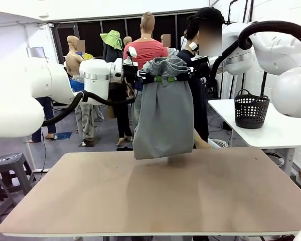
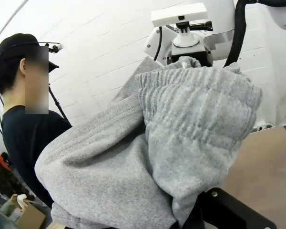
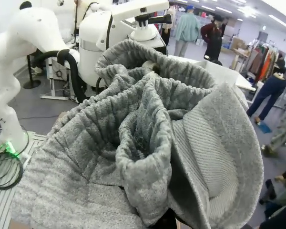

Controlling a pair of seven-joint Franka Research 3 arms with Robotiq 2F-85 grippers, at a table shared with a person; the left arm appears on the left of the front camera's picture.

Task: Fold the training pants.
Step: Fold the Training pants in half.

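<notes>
The light grey training pants [image 1: 163, 118] hang bunched from their gathered waistband over the far middle of the brown table [image 1: 155, 196], lower end just above its surface. My left gripper [image 1: 157, 79] is shut on the waistband from the left. My right gripper [image 1: 172, 78] is shut on it from the right, close beside the left one. In the left wrist view the ribbed waistband [image 2: 190, 109] drapes over my fingers and hides them. In the right wrist view the crumpled waistband [image 3: 143, 124] covers my fingers too. A person in black [image 1: 200, 85] stands behind the pants.
A black mesh basket [image 1: 251, 109] stands on a white side table [image 1: 273, 133] at the right. Grey stools [image 1: 10, 168] are at the left by the table corner. The person's hand [image 1: 201, 144] rests at the table's far edge.
</notes>
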